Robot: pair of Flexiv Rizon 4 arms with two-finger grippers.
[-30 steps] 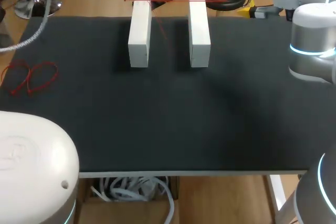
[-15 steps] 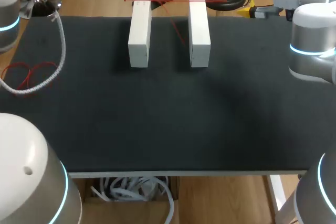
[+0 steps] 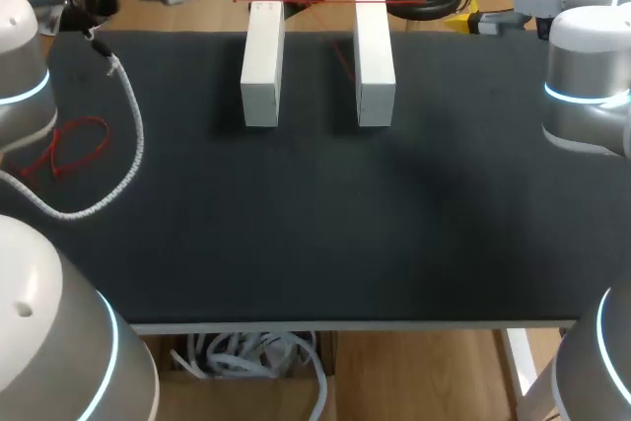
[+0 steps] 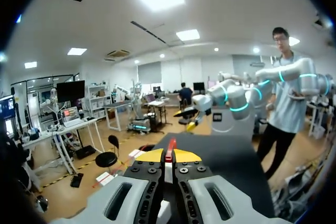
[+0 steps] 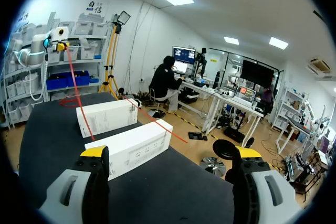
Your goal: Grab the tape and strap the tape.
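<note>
A: Left gripper (image 4: 168, 156)?
B: Yellow tips pressed together, pinching the thin red tape (image 4: 171, 144). It sits above the table's (image 3: 315, 224) far left corner.

A: Where does the tape go?
B: From that gripper down between the two white boxes (image 3: 262, 56). Another red strand (image 3: 325, 1) lies across their far ends.

A: Right gripper (image 5: 170, 153)?
B: Fingers spread wide with nothing between them, off the far right edge, facing the boxes.

A: Anything else?
B: Red loops (image 3: 69, 145) at the left edge and a white cable (image 3: 128, 125) beside them.
</note>
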